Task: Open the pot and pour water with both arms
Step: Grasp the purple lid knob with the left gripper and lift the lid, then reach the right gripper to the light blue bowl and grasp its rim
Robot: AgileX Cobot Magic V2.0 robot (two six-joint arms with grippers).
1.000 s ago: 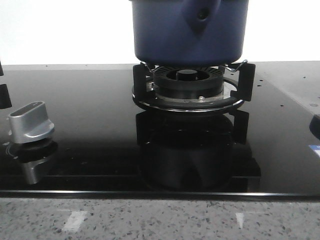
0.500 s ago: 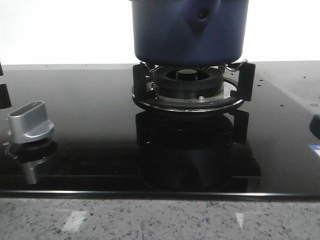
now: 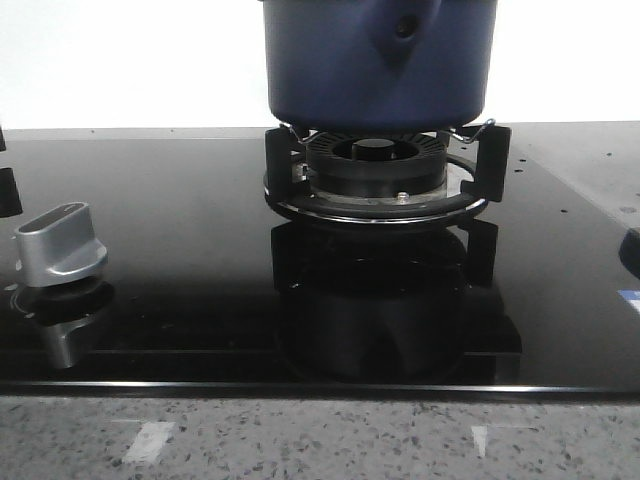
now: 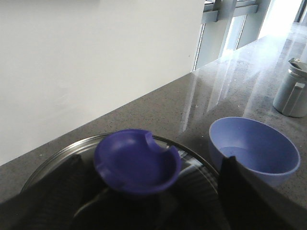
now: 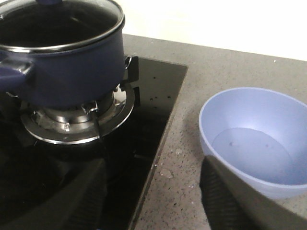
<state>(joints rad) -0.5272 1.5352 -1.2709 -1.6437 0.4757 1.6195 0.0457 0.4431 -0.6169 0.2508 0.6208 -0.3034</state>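
both arms' fingers point(image 5: 225, 196) are black with ribbed, textured pads.

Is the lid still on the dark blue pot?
On. In the right wrist view the glass lid sits flush on the dark blue round pot; the left fingers flank its blue knob.

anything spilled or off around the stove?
A few water droplets sit on the stone counter between the cooktop and the light blue bowl. The pot sits level on its burner, lid on.

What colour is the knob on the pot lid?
Dark blue-purple, like the pot itself; the lid knob shows best in the left wrist view.
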